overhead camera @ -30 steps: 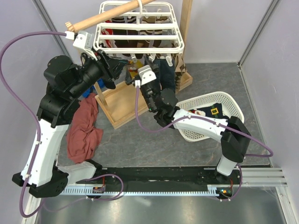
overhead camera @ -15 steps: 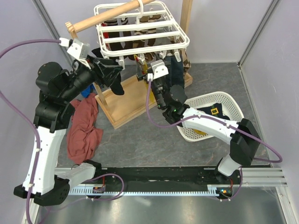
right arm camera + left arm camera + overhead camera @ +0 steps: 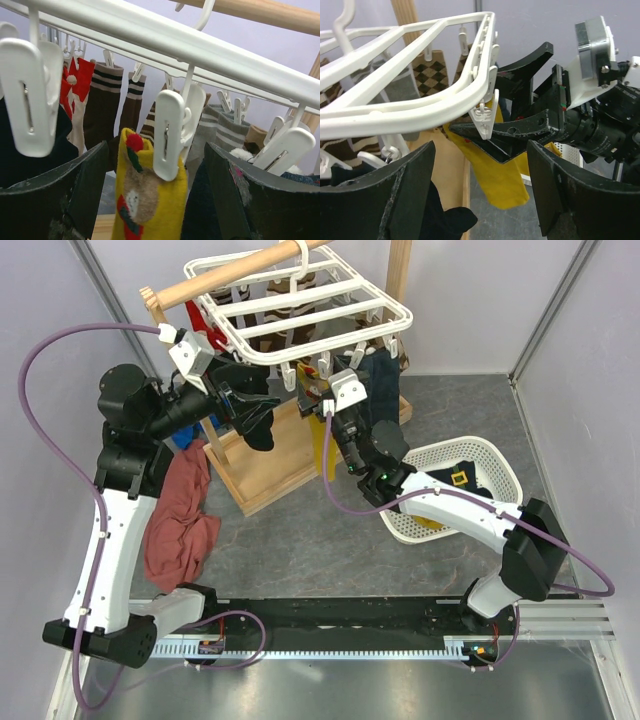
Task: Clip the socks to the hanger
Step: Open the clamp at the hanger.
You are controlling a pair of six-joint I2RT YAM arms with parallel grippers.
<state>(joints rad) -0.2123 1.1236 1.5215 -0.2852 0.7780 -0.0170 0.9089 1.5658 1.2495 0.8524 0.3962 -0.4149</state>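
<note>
Hanger point(image 3: 395, 116), tilted on its pole point(image 3: 230, 270) at 12 o'clock in the top view, carries one yellow sock point(image 3: 150, 200) under a peg point(image 3: 167, 135) on the near rail. Neither pincer grips that sock, so the peg seems to hold it.

The right pincer point(image 3: 156, 150) is released, its fingers wide on either side of the sock and apart from it. The left pincer point(image 3: 481, 150) is released too, with nothing between its fingers, and faces the right one from 9 o'clock.

A dark sock point(image 3: 445, 222) droops just below the left pincer. It looks hung from the frame's left corner, though I cannot tell which peg bites it, or whether any does.

Left to do, I judge, are the mates of both — the basket point(image 3: 470, 442) at 4 o'clock shows dark cloth and a scrap of yellow.

From above, the frame covers most of the pegs. The left wrist view shows both socks' toes. Striped and argyle socks crowd the far pegs — free ones are hard to count.
</note>
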